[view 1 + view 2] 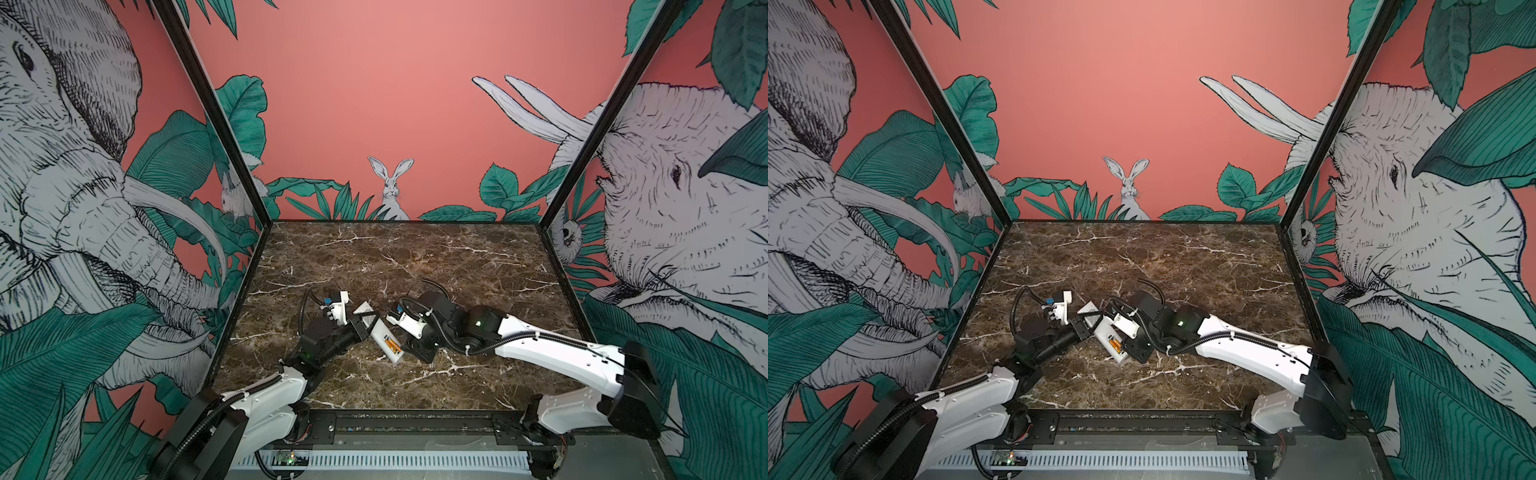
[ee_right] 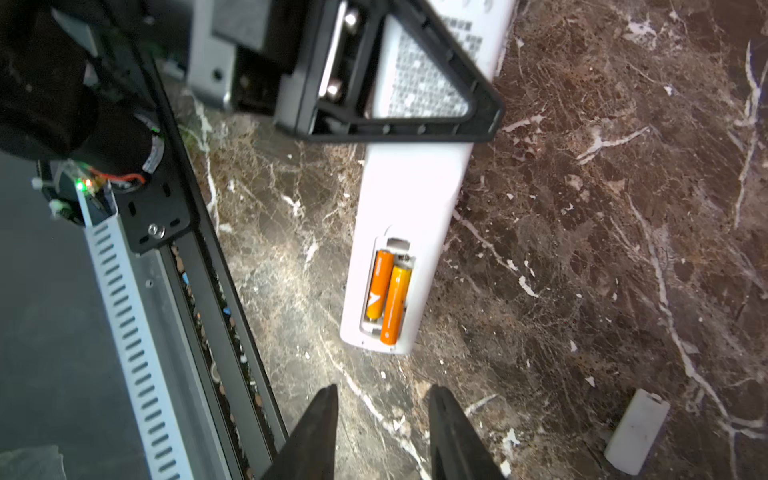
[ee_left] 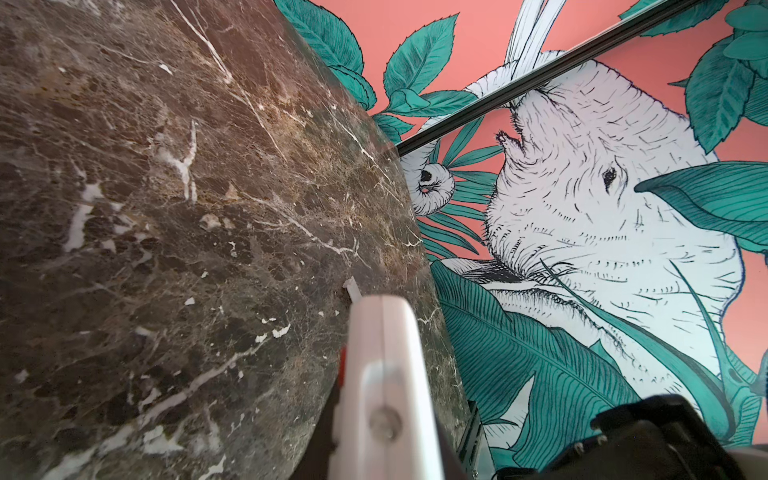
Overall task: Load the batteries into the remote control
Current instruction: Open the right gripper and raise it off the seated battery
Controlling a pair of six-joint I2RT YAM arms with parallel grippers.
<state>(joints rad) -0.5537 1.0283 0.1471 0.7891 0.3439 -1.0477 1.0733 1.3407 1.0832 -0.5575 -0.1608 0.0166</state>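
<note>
Remote control [image 1: 384, 336]: it is held back-up above the marble table [image 2: 582, 208], mid-table and a little towards the near edge. Its long axis runs from far-left to near-right in both top views.
Battery bay: it is open, at the near-right end of the remote control.
Batteries [image 2: 380, 286]: both orange cells sit side by side in the bay, lengthwise along the remote control. The one on the side towards the battery cover [image 2: 397, 305] pokes past the bay's end rim, so I judge it not fully seated.
Left gripper [image 1: 368, 321]: I see it clamped across the far-left half of the remote control, holding it up off the table.
Right gripper [image 2: 382, 399]: its fingers are apart with nothing between them, low over the table just off the near-right end of the remote control.
Key relation: the bay lies straight ahead of the right fingertips [image 2: 320, 415], with the remote control's long axis running away from them, nearly in line with the pincer. The right arm is the free one and the nearer to the bay.
Battery cover [image 2: 638, 430]: a small white lid, flat on the table, apart from the remote control and off to the side of the right gripper.
My read: loading is almost done. I would press the proud cell down first, then fetch the lid.
</note>
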